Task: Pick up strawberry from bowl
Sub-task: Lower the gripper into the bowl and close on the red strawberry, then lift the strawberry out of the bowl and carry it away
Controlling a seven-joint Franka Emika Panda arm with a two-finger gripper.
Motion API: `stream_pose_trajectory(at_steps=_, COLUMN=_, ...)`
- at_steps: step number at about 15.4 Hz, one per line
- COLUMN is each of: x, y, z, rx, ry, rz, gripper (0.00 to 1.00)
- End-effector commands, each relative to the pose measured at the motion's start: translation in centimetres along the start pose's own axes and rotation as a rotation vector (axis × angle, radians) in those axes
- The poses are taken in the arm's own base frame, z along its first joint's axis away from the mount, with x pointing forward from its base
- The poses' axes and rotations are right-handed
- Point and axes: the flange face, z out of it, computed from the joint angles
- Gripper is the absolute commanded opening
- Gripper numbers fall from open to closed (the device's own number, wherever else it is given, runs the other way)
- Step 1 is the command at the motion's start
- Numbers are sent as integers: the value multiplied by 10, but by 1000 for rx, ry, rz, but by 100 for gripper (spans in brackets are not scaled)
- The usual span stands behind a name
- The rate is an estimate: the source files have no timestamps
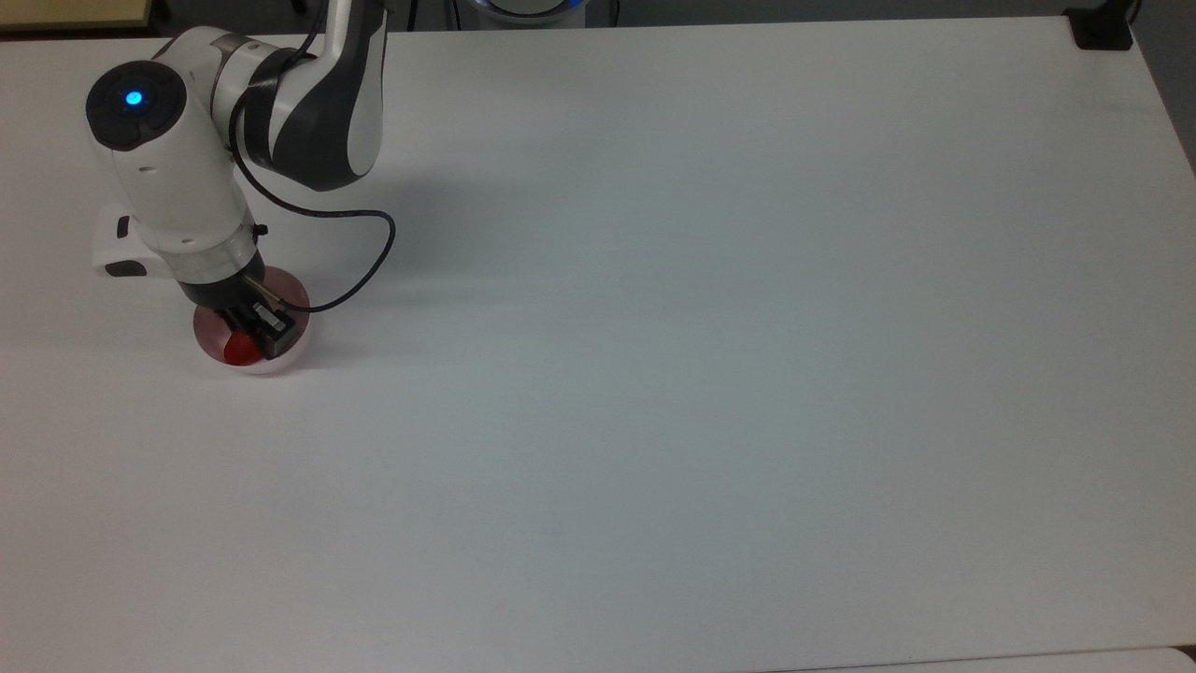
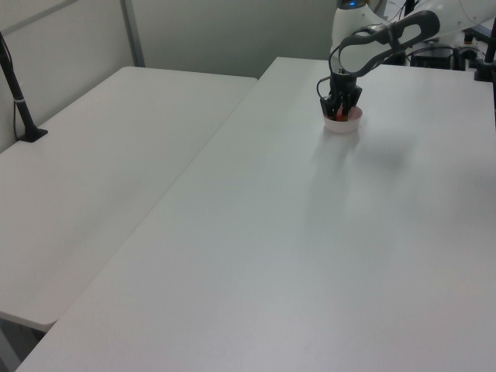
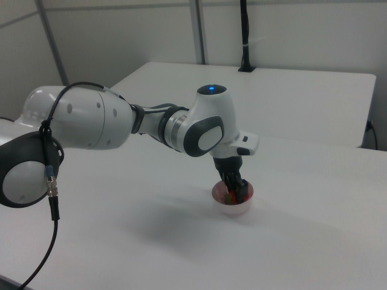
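Note:
The pale pink bowl stands near the top view's left edge of the white table. The red strawberry lies inside it, half covered by my gripper. The gripper points straight down into the bowl, its black fingers drawn in against the strawberry. In the left view the gripper dips into the bowl at the far side of the table. In the right view the gripper is inside the bowl, with a bit of red strawberry beside the fingers.
A black cable loops off the wrist to the top view's right of the bowl. A black clamp sits at the table's far right corner. A second white table with a black post adjoins in the left view.

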Motion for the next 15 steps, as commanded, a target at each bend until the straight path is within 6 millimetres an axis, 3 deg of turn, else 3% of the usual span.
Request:
stream_pose_trajectory(at_steps=1, x=-1, y=5, z=-19, rx=1, ry=31, rz=-28, gripper=43)
stream_pose_trajectory(at_steps=4, x=-2, y=5, z=-28, rx=-2, ry=10, rz=-30, gripper=43)
stream_pose_trajectory(at_steps=9, x=-7, y=11, z=-64, rx=0, ry=-18, rz=-58, gripper=43)
stream_pose_trajectory(at_steps=12, x=2, y=36, z=-87, rx=-1, ry=-9, rz=-120, gripper=43)
stream_pose_trajectory(at_steps=15, x=10, y=73, z=-86, rx=-19, ry=-22, rz=-229, gripper=44)
